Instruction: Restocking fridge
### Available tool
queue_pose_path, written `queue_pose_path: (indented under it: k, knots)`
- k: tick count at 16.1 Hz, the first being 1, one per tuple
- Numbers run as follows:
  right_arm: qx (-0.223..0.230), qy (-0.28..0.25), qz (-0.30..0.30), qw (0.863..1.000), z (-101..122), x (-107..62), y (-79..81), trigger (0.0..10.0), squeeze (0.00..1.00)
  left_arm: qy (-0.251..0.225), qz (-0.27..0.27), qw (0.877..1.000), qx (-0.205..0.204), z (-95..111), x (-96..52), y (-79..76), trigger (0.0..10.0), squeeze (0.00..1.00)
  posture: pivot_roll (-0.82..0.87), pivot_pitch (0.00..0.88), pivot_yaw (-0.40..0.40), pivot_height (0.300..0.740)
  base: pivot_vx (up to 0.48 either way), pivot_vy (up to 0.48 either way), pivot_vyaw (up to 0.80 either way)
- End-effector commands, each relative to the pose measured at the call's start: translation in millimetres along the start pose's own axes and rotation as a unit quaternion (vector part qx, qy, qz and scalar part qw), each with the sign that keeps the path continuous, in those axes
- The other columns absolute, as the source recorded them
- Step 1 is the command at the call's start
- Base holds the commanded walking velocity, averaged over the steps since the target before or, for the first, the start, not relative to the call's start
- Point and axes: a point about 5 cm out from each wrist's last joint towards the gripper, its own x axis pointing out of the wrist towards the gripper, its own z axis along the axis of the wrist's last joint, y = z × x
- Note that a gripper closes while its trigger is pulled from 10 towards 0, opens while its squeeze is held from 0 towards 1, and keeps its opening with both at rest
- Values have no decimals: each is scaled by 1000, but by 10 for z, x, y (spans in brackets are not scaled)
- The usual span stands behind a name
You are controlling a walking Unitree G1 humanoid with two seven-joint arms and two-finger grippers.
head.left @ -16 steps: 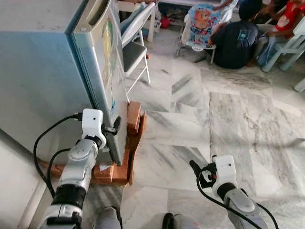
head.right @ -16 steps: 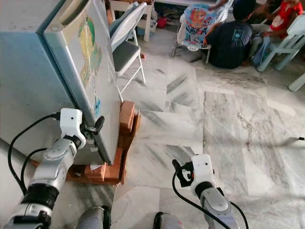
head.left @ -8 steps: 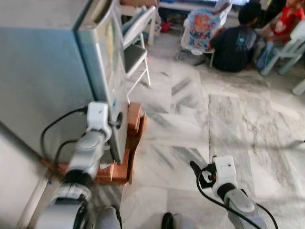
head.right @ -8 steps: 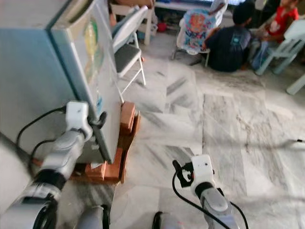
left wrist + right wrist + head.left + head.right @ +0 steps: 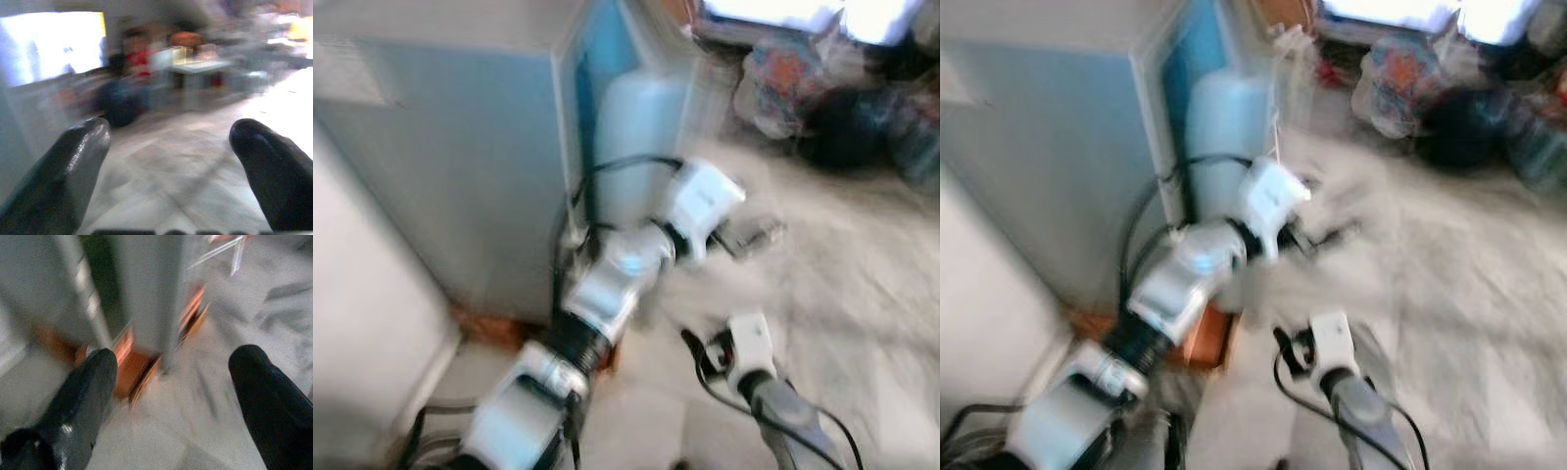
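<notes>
Left eye view: blurred marble floor (image 5: 862, 294) beside pale-blue fridge (image 5: 460, 166).

The whole view swings and blurs now, so the camera is moving. The fridge door (image 5: 631, 137), shut a second ago, stands ajar, a dark gap showing along its edge. The left claw (image 5: 754, 235), earlier at the door's lower edge, is now out over the floor (image 5: 862, 264), fingers (image 5: 73, 166) apart.

Glossy black fingers (image 5: 68, 166); smooth pale-blue fridge (image 5: 460, 157) side.
</notes>
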Motion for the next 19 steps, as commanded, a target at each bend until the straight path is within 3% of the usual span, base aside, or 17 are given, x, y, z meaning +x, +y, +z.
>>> queue_pose_path:
  k: [1, 2, 3, 6, 7, 8, 10, 11, 12, 14, 16, 19]
  knots:
    - [2, 10, -14, 1000, -40, -26, -79, 10000, 0, -23, -20, 999, -37, 129, 315, -279, 10000, 0, -9, 55, -39, 740, 0, 0, 0]
    - [15, 14, -17, 1000, -64, -29, -96, 10000, 0, 17, 47, 999, -5, -90, 72, 137, 10000, 0, -1, 57, -38, 740, 0, 0, 0]
    - [15, 13, -15, 1000, -62, -22, -90, 10000, 0, 30, 69, 997, -9, -168, -23, 240, 10000, 0, 10, 57, -35, 740, 0, 0, 0]
    - [15, 12, -10, 1000, -59, 10, -56, 10000, 0, 75, 172, 981, -56, -559, -644, 585, 10000, 0, 36, 64, -43, 740, 0, 0, 0]
    - [15, 12, -10, 1000, -61, 6, -55, 10000, 0, 78, 188, 977, -59, -617, -737, 611, 10000, 0, 37, 67, -45, 740, 247, 0, 0]
    - [15, 14, -5, 1000, -71, -14, -59, 10000, 0, 85, 209, 972, -58, -768, -1011, 605, 10000, 0, 41, 72, -50, 740, 266, 0, 0]
    - [22, 7, -17, 1000, -50, -19, -103, 10000, 0, 93, 240, 964, -62, -885, -1307, 597, 10000, 0, 41, 78, -52, 740, 324, 0, 0]
    - [25, 5, -18, 1000, -42, -20, -107, 10000, 0, 97, 248, 962, -59, -904, -1368, 598, 10000, 0, 41, 78, -52, 740, 334, 0, 0]
    - [26, 4, -22, 999, -32, -20, -120, 10000, 0, 109, 277, 953, -62, -963, -1580, 595, 10000, 0, 47, 84, -52, 740, 334, 0, -694]
    - [24, 2, -23, 999, -24, -15, -132, 10000, 0, 121, 307, 942, -68, -1013, -1795, 581, 10000, 0, 54, 88, -54, 740, 345, 0, -672]
    - [18, -2, -21, 1000, 14, 1, -150, 10000, 0, 130, 319, 937, -56, -1013, -1936, 520, 10000, 0, 69, 90, -55, 740, 420, 0, 0]
    - [15, -5, -23, 1000, 36, 19, -165, 10000, 0, 132, 329, 933, -63, -990, -1964, 456, 10000, 0, 79, 90, -55, 740, 365, -225, 0]
